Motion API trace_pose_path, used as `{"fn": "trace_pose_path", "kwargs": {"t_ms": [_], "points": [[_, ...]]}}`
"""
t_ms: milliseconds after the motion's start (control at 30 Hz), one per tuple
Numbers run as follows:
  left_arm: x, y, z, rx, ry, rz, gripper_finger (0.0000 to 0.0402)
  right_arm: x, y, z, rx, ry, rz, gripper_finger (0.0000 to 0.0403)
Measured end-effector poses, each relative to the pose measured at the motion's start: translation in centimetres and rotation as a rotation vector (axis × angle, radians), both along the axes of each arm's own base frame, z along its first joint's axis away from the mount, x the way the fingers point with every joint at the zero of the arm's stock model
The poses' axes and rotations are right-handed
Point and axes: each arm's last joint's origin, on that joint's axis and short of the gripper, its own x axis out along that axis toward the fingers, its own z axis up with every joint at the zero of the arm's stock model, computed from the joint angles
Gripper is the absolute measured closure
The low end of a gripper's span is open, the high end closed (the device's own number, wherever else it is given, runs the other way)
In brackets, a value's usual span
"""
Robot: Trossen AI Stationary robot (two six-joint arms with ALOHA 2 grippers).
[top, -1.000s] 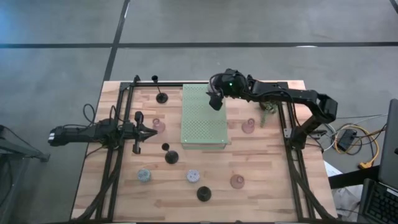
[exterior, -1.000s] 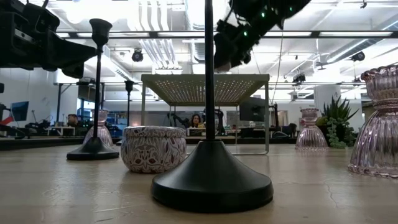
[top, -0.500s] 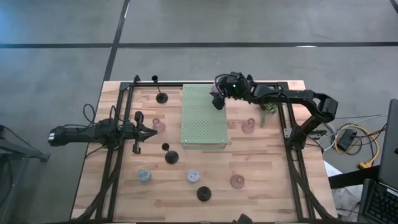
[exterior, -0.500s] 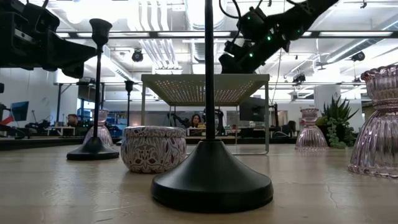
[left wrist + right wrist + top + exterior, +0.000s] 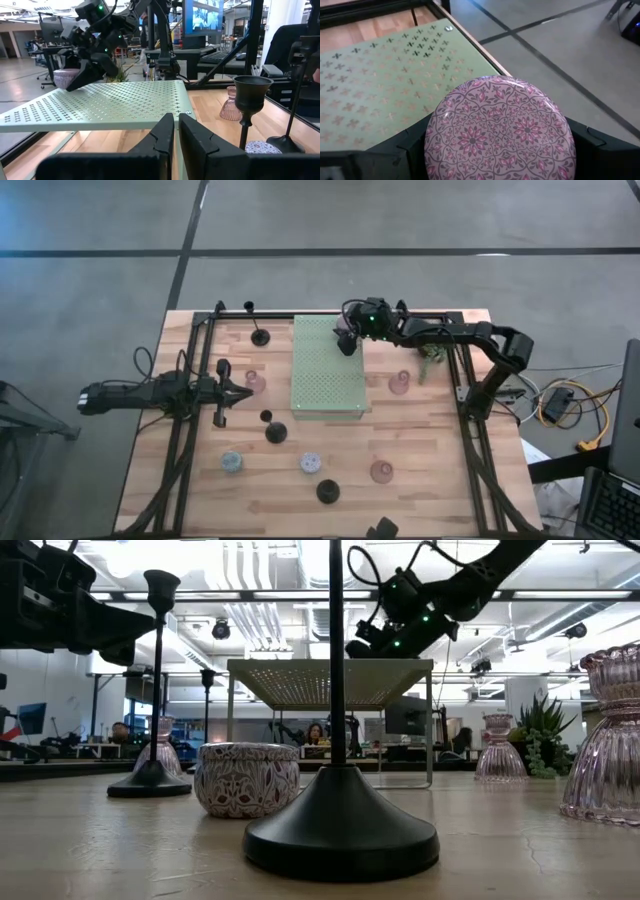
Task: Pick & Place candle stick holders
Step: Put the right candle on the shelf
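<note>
My right gripper (image 5: 346, 343) is shut on a lilac round holder with a floral lid (image 5: 500, 130), at the far right part of the pale green perforated shelf (image 5: 325, 375). Whether the holder touches the shelf top, I cannot tell. My left gripper (image 5: 246, 393) is shut and empty at the table's left, beside a pink glass holder (image 5: 256, 381). Black stemmed holders (image 5: 275, 432) (image 5: 327, 491) (image 5: 260, 337), pink glass ones (image 5: 400, 383) (image 5: 381, 471) and pastel round ones (image 5: 232, 462) (image 5: 310, 463) stand on their bases on the wood. My right gripper pinches the lilac holder's round side wall (image 5: 432, 137) between its two fingers (image 5: 405, 147), one on each opposite side. The fingers slant down from the table's far right side. The holder sits with its lid up, just at the shelf's top (image 5: 64, 77).
A small green potted plant (image 5: 430, 360) stands at the right, by the right arm's frame. The green shelf stands raised on thin legs (image 5: 430, 730). Black frame rails (image 5: 185, 430) run along both sides of the table. Bare wood lies along the near edge.
My right gripper has come down a little toward the green shelf's top with the lilac holder still in its fingers. Its arm has dropped lower behind it. My left arm has kept still.
</note>
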Motion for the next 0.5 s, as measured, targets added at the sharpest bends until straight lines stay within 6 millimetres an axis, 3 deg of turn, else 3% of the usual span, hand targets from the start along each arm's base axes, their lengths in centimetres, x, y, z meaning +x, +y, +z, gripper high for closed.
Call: {"fn": "trace_pose_path", "kwargs": {"t_ms": [500], "points": [[0.0, 0.0, -0.01, 0.0, 0.001, 0.0, 0.0369, 0.01, -0.13, -0.31, 0.013, 0.044, -0.011, 0.0115]]}}
